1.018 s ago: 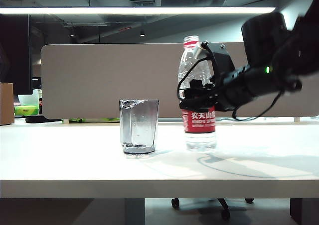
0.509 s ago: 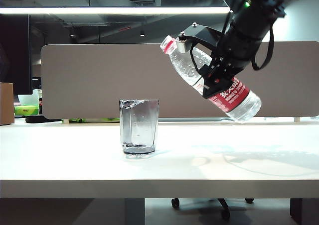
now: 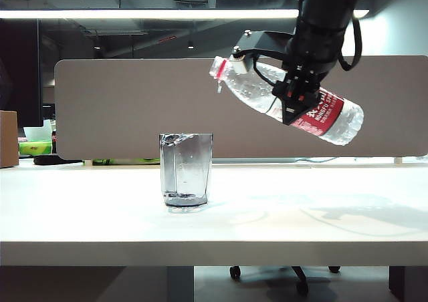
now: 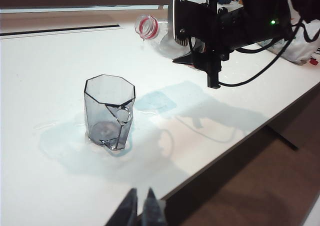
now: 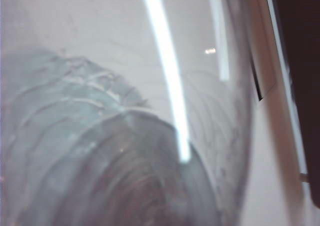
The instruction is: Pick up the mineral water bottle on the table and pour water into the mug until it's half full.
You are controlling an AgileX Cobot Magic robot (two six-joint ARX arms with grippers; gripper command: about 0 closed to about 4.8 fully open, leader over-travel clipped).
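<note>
Pour was just kicking off: the right gripper (image 3: 292, 96) was clamped on the bottle (image 3: 284, 99), tipped with its neck still raised, up and right of the mug (image 3: 186, 169). Next it needed shifting over the rim. Left gripper (image 4: 140, 209) idled near the table (image 3: 87, 215) edge, fingers together.
</note>
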